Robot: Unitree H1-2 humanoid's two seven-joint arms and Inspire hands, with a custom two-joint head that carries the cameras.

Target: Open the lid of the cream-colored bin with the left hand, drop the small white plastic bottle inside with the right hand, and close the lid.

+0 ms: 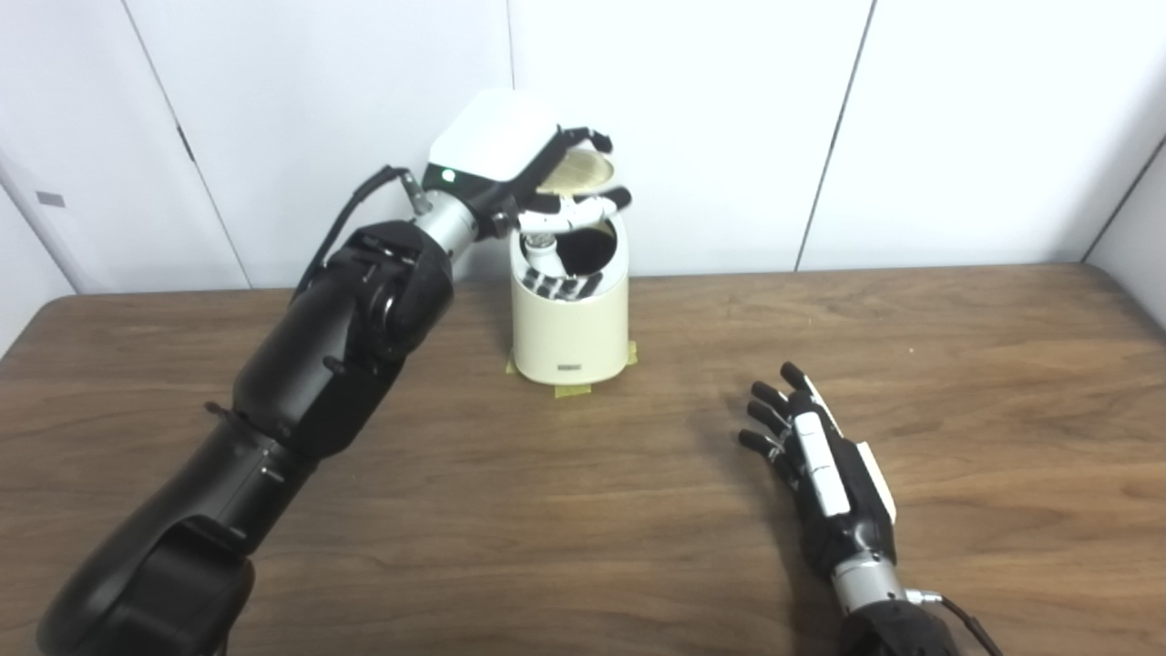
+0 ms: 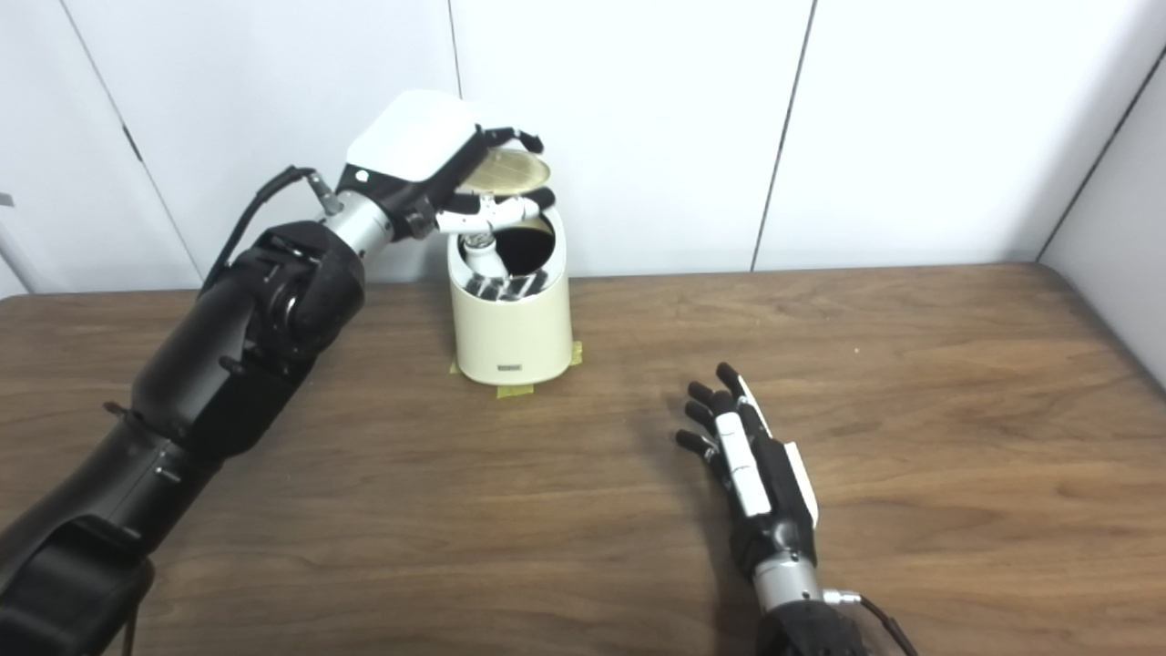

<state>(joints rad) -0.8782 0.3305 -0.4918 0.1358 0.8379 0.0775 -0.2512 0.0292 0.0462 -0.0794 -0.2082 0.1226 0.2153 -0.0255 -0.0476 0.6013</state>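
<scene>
One bin [image 1: 569,328], lid [image 1: 576,169] raised in left hand [image 1: 510,169]; right hand [image 1: 820,456] empty, fingers spread.

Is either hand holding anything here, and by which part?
The left hand holds the round cream-colored lid of the cream-colored bin by its raised front edge, keeping it tipped open. The right hand is open above the table, holding nothing.

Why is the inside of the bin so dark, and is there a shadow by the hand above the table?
Left eye view: the bin mouth is black because light barely gets in under the raised lid. Right eye view: a soft shadow lies on the table left of the right hand.
</scene>
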